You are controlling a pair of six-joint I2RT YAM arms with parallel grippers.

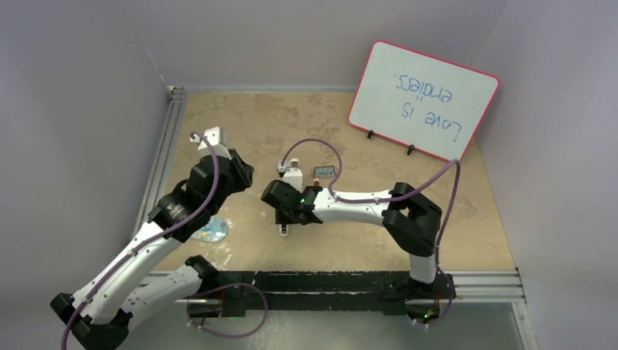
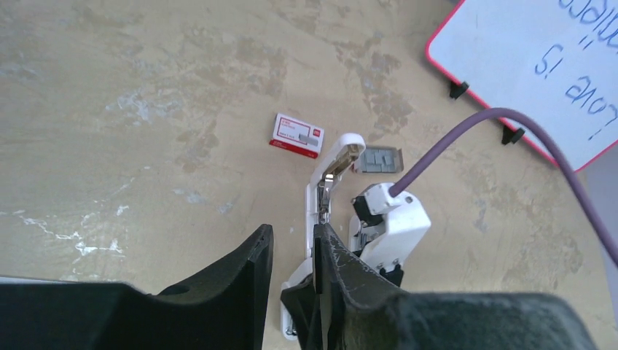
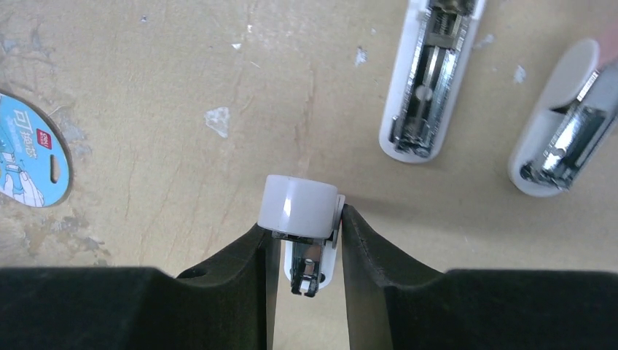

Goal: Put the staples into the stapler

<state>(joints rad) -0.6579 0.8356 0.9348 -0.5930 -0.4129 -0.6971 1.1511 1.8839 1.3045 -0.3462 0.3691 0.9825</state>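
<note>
Left wrist, staples point(image 2: 379, 159) beyond left pincer point(image 2: 293, 233) (jaws apart), right pincer point(image 3: 304, 222) clamping stapler point(image 3: 297, 204)

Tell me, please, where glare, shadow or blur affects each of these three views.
Top external: even, soft light; the writing on the whiteboard is legible. Left wrist: the left claw is dark and slightly soft up close, while the red staple box is crisp. Right wrist: a pale highlight sits on the rounded end of the stapler inside the right claw; the table is sharp.
</note>
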